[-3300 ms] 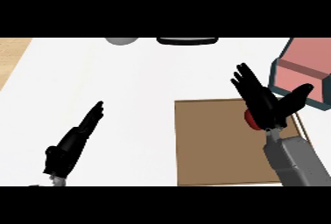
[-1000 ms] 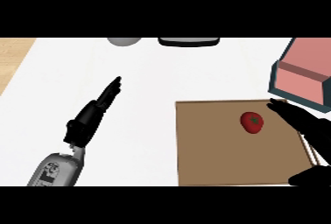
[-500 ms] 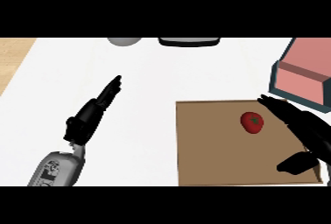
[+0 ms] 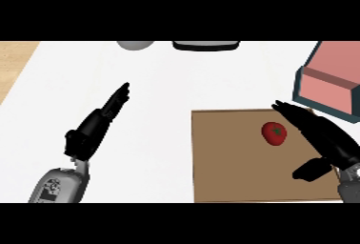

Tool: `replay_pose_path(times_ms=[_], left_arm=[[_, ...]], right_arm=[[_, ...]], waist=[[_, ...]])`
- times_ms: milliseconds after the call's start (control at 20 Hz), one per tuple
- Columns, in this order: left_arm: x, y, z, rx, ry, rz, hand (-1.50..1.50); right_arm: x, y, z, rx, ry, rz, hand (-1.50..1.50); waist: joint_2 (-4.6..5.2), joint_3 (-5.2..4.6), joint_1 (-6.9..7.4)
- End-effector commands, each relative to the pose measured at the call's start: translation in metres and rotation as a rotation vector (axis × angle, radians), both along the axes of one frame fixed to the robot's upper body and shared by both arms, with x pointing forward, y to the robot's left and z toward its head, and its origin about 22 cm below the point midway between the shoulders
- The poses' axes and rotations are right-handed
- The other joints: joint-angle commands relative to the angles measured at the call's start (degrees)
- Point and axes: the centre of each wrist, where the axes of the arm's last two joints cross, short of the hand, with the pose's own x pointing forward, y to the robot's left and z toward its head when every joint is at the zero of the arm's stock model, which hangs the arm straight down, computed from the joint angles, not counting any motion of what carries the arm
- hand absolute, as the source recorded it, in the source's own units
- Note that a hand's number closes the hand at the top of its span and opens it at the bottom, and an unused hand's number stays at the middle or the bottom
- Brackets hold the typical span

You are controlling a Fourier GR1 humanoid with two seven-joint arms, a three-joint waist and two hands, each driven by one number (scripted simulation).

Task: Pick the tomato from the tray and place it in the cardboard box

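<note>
Tomato (image 4: 275,133) lies on the brown tray (image 4: 225,162); right hand (image 4: 320,138) hovers beside it, fingers straight; left hand (image 4: 95,126) rests open on the counter (image 4: 155,81).

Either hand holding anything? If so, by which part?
Nothing is held. The tomato lies on the tray, just left of the open right hand, not gripped. The left hand is open over the counter.

**Camera Placement: Single Head View**

I work from one view, set at head height and facing steeply down onto the white counter (image 4: 175,86). It sits close. The brown tray (image 4: 225,157) fills the lower right, and the box (image 4: 330,86) is cut by the right edge. The left hand (image 4: 88,133) and right hand (image 4: 327,140) enter from the lower edge.
</note>
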Motion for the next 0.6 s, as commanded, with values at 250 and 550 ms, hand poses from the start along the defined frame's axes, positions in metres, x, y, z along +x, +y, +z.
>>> replay_pose_path(times_ms=[250, 550], left_arm=[[0.008, 0.0, 0.003, 0.004, -0.006, 0.032, 0.0], [0.005, 0.011, 0.021, 0.006, 0.0, -0.001, 0.0]], right_arm=[[-0.018, -0.017, -0.016, -0.051, 0.058, 0.018, -1.5], [0.008, 0.005, -0.022, -0.076, 0.079, -0.004, -1.5]], waist=[[-0.02, 0.0, -0.42], [-0.02, 0.01, -0.14]])
